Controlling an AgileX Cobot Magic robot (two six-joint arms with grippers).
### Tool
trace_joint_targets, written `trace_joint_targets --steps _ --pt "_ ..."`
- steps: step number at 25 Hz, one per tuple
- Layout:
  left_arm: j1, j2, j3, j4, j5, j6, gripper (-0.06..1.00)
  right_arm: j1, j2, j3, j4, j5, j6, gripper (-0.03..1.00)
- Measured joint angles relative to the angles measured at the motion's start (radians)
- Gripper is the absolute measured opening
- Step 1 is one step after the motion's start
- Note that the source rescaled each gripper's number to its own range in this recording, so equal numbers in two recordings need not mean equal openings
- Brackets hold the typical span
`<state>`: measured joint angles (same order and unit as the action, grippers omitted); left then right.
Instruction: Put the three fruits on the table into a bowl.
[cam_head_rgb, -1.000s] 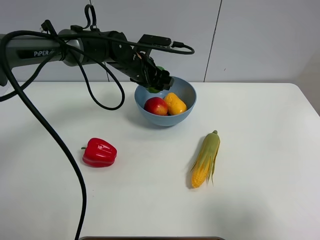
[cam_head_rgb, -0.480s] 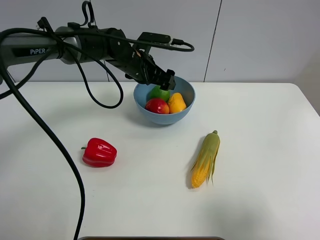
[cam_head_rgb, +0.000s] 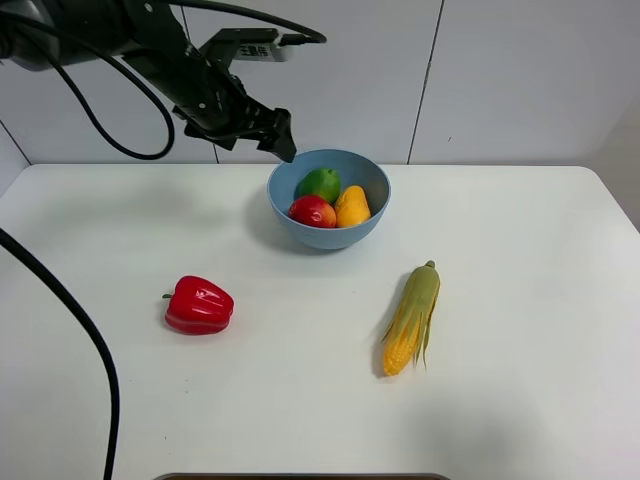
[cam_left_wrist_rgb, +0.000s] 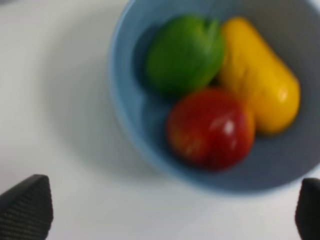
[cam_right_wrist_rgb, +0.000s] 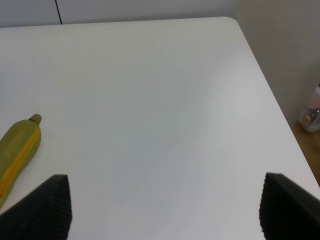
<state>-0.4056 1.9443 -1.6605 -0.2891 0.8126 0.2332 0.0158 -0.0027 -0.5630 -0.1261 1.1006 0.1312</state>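
Light-blue plastic marks the landmark: the bowl (cam_head_rgb: 329, 199) stands toward the far middle of the white table (cam_head_rgb: 520, 300), and all three fruits lie inside it, touching one another. Nearest the front wall sits the red fruit (cam_head_rgb: 313, 211), the yellow-orange fruit (cam_head_rgb: 352, 206) just beside it toward the right arm's side, and the green lime (cam_head_rgb: 320, 184) behind the red one, against the far wall. In front of the bowl, well apart from it, the red bell pepper (cam_head_rgb: 199, 305) lies off to the left arm's side and the corn cob (cam_head_rgb: 411, 318) off to the right arm's side, both on the bare tabletop. The left gripper (cam_head_rgb: 281, 139) hangs in the air just beyond the bowl's far-left rim, above it and touching nothing; its fingers are spread wide and empty, and its wrist view looks straight down on the bowl (cam_left_wrist_rgb: 125, 115). The left arm stretches in from the far left, angled down toward the bowl. The right gripper (cam_right_wrist_rgb: 165, 202) is likewise parted and empty above bare table, the corn cob's tip (cam_right_wrist_rgb: 20, 145) off to one side.
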Motion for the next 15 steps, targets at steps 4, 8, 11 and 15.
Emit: trace_joint_targets --steps 4,8,11,15 --pt "0.089 -0.064 0.0 0.01 0.191 0.0 0.98 0.0 0.0 0.0 0.0 0.0 0.0 0.49" --pt "0.171 -0.134 0.0 0.052 0.351 0.01 0.98 0.0 0.0 0.0 0.0 0.0 0.0 0.49" --pt "0.215 -0.194 0.0 0.085 0.388 0.015 0.98 0.0 0.0 0.0 0.0 0.0 0.0 0.49" --pt "0.251 -0.292 0.017 0.12 0.395 0.016 0.98 0.0 0.0 0.0 0.0 0.0 0.0 0.49"
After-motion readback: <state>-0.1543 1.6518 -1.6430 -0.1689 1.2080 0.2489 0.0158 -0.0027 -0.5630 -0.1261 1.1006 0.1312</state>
